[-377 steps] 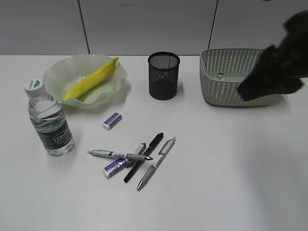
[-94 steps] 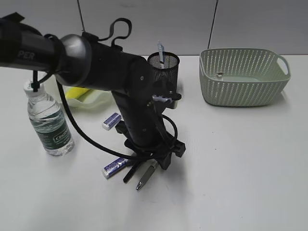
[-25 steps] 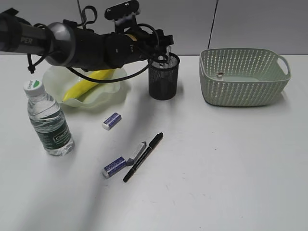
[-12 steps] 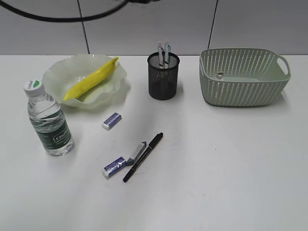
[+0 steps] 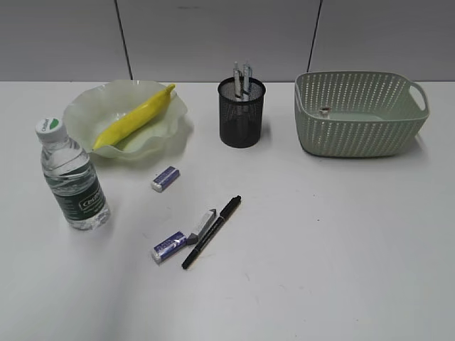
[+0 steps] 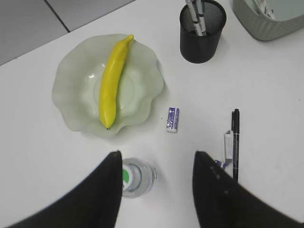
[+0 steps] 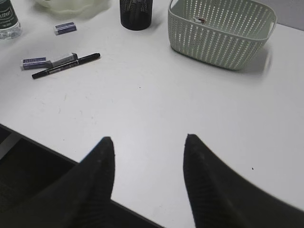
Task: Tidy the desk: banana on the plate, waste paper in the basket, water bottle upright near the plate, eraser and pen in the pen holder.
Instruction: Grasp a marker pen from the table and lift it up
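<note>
Two grey pens now stand in the black mesh pen holder; fifteen seconds back it was empty and both lay in the pile in front of it. Earlier the left arm was over the cup rim; it has since cleared out of the exterior view entirely. Judgement: pen transfer is partly done. Remaining in front of the pen holder: black pen, one eraser touching a grey-sleeved eraser beside the pen's lower half, and a third eraser lying apart, between the pen holder and the water bottle. Banana lies in the pale green ruffled plate, left of the pen holder; bottle stands upright near the plate, left and forward of the holder. Both items read as complete. Sage green basket sits right of the pen holder; a small object inside, probably the waste paper, too small to confirm. Left gripper: jaws spread wide, empty, high above the desk over the bottle cap. Right gripper: jaws wide apart, empty, hovering over bare desk well forward of the pen holder. Next pick is likely the black pen or an eraser.
</note>
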Robot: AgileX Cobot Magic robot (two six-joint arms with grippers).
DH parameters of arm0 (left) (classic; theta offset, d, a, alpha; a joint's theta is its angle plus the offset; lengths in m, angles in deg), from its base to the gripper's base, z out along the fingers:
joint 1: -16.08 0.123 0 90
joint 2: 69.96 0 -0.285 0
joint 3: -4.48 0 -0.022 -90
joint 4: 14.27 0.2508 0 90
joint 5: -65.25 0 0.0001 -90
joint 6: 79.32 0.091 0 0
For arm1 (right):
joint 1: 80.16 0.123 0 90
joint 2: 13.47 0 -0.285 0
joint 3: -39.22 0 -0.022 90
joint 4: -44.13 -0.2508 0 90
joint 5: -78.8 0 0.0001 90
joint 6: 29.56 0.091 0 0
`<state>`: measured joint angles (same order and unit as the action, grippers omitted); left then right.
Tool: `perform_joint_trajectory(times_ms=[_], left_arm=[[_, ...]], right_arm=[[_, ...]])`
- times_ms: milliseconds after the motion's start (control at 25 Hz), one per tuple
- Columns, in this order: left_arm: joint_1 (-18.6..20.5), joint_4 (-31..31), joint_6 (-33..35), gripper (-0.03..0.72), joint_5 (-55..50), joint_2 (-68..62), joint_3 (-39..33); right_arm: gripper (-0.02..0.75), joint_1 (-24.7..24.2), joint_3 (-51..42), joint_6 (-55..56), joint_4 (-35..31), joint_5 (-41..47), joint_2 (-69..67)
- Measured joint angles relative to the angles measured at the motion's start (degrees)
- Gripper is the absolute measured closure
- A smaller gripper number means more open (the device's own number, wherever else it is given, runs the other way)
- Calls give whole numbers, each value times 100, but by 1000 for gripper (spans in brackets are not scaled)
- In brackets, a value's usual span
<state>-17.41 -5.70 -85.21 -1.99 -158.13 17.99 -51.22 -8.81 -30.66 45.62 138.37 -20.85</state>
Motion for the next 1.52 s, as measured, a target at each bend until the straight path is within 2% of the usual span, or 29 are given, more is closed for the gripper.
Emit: perform_joint_trajectory(times_ms=[80,200,600,760,920,1160,1360,1520], left_arm=[[0,-6,-90,343,-147,470,-168],[0,-38,-263,365,-196,1339,-783],[0,-243,-467,371,-187,5236,-4527],[0,-434,-467,374,13,6797,-5403],[0,-460,-467,376,136,7927,-5787],[0,-437,-467,378,326,7972,-5826],[0,-412,-467,378,605,7966,-5983],[0,-390,-467,378,621,7966,-5989]], right_arm=[[353,0,0,0,0,5,0],[353,0,0,0,0,5,0],[353,0,0,0,-5,0,0],[353,0,0,0,-5,0,0],[353,0,5,0,-149,-10,-243],[353,0,541,0,-813,-151,-2287],[353,0,1851,109,-1310,-158,-4892],[353,6,3156,905,-1489,-10,-6709]])
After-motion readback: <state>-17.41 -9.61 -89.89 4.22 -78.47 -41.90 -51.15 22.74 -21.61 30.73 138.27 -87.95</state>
